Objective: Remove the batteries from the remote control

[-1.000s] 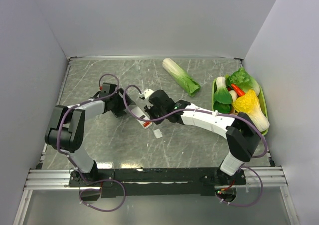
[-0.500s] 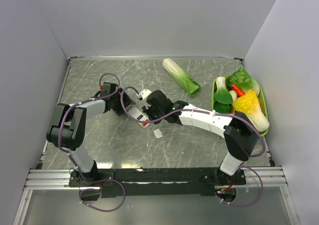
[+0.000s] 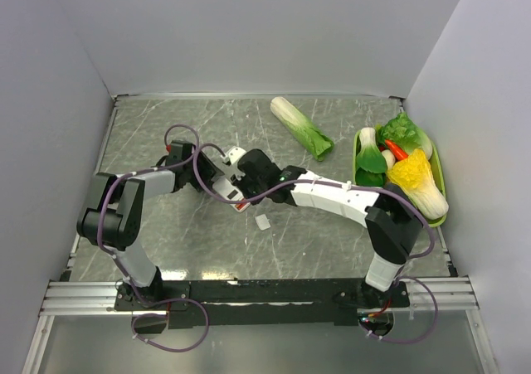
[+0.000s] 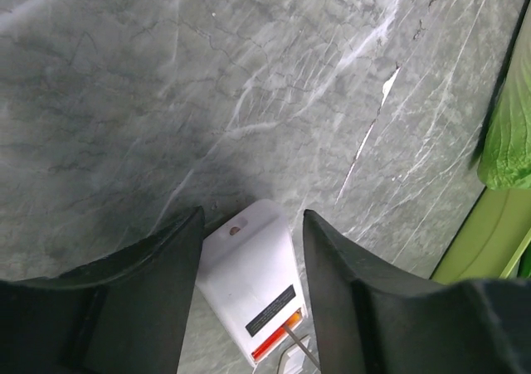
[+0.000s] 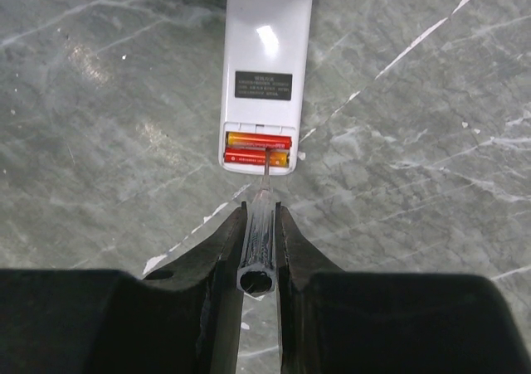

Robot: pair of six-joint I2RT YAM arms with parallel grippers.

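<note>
Right wrist view: the batteries (image 5: 258,151) sit side by side in the open bay of the remote control (image 5: 264,51), upper centre of frame. The right tool (image 5: 260,218), clamped on a clear-handled pick (image 5: 255,279), should lever one end up gently. The left tool (image 4: 253,218), jaws apart, straddles the remote.

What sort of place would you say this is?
Probably a robotics lab test cell: grey walls box in a marble-patterned table, a left arm and right arm are bolted to a base rail, and a green tray holds toy-looking vegetables.
</note>
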